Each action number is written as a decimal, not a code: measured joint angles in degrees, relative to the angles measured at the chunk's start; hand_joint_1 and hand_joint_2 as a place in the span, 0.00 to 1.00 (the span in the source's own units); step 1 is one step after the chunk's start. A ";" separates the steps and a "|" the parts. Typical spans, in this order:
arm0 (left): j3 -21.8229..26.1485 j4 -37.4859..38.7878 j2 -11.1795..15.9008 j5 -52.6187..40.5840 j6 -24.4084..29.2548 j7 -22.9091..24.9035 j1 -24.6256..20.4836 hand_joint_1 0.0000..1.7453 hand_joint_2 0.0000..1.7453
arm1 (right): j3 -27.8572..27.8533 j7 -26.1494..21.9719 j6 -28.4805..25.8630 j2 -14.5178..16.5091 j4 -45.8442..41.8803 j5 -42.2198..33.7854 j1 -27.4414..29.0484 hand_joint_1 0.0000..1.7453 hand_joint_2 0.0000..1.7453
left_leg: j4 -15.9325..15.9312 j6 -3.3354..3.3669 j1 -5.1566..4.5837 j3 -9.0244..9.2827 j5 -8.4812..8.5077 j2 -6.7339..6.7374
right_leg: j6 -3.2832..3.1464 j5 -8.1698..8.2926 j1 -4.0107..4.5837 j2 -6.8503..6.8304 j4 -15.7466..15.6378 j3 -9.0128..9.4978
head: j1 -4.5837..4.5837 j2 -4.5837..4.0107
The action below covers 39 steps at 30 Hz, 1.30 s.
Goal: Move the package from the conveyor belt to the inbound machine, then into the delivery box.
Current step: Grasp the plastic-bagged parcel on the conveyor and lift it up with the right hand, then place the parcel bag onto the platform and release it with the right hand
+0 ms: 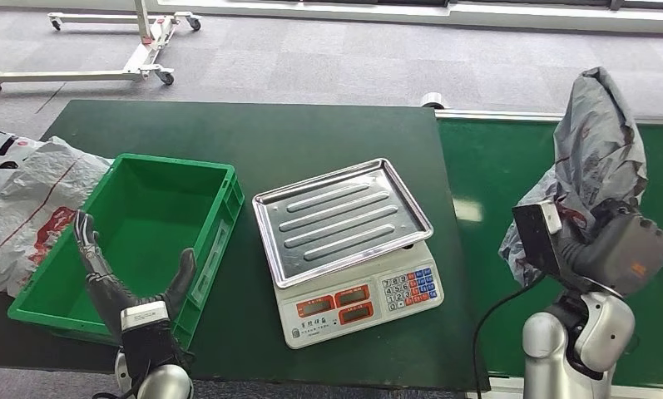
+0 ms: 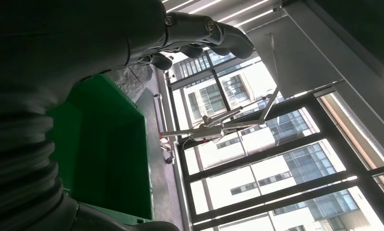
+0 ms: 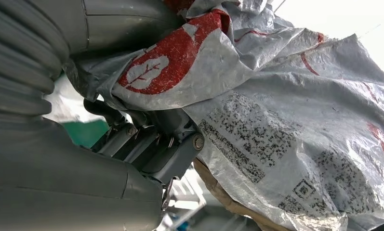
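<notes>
The table (image 1: 253, 133) with its dark green top spreads ahead of both hands, and the brighter green conveyor belt (image 1: 494, 174) runs beneath and beyond the right hand. The package (image 1: 598, 141) is a crumpled grey plastic bag, standing upright out of the right hand (image 1: 619, 241) and raised above the belt. The head view shows its markings only faintly; the right wrist view shows them clearly, a red patch with a white leaf mark and blocks of black printed code on the wrinkled film. The right hand grips the bag's lower part, fingers (image 3: 146, 139) wrapped under it. Between the two hands sits the scale (image 1: 353, 241), its steel tray on top and keypad facing the robot. Just beyond the left hand is the green crate (image 1: 220, 208), and a white sack (image 1: 28, 199) lies outside the crate on that hand's outer side. The left hand (image 1: 132, 283) holds nothing, fingers spread and upright at the crate's near edge.
</notes>
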 joint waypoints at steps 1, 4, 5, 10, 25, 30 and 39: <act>-0.02 0.09 0.02 0.13 0.09 -0.07 -0.08 0.00 1.00 | 0.13 -0.22 -0.58 0.00 -0.29 -0.03 -0.03 1.00 1.00 | 0.00 0.00 0.00 0.00 0.00 0.00 | 0.00 0.00 0.00 0.00 0.00 0.00 | 0.00 0.01; -0.52 1.09 0.36 1.68 0.91 -0.81 -1.11 0.00 1.00 | 5.19 -8.49 -1.18 -0.06 -2.34 -6.05 -0.32 1.00 1.00 | 0.00 0.01 0.00 0.05 0.01 0.08 | -0.01 0.02 0.00 0.05 0.00 0.05 | 0.01 0.01; -0.73 1.49 0.52 2.26 1.10 -1.11 -1.55 0.00 1.00 | 8.19 -12.42 0.31 -0.14 -2.81 -8.56 -0.44 1.00 1.00 | 0.00 0.00 0.00 0.07 0.02 0.12 | -0.02 0.03 0.01 0.07 0.00 0.06 | 0.01 0.01; -1.18 2.71 0.94 2.94 0.73 -1.56 -2.88 0.00 1.00 | 20.97 -16.76 5.88 -0.48 -2.78 -8.80 -1.04 1.00 1.00 | -0.01 -0.08 0.05 0.07 0.09 0.09 | -0.04 0.03 0.11 0.06 0.01 0.05 | -0.01 0.01; -1.70 4.90 1.34 3.05 0.63 -1.62 -4.76 0.00 1.00 | 35.54 -14.34 4.34 -2.81 0.92 -8.09 -3.31 0.00 1.00 | 0.00 -0.05 0.09 0.01 0.06 0.06 | -0.03 0.03 0.09 0.06 0.00 0.02 | 0.00 0.01; -1.70 5.11 1.55 3.71 1.48 -2.11 -4.60 0.00 1.00 | 36.52 -13.08 2.09 -3.63 2.55 -7.80 -4.37 0.00 1.00 | 0.00 -0.06 0.10 0.02 0.06 0.05 | -0.03 0.03 0.09 0.06 0.00 0.02 | 0.00 0.01; -1.70 5.03 1.58 3.72 1.65 -2.24 -4.28 0.00 1.00 | 38.32 -12.03 1.39 -4.39 4.21 -6.60 -4.42 0.00 1.00 | 0.00 -0.06 0.10 0.00 0.05 0.05 | -0.03 0.02 0.09 0.05 0.00 0.01 | -0.01 0.01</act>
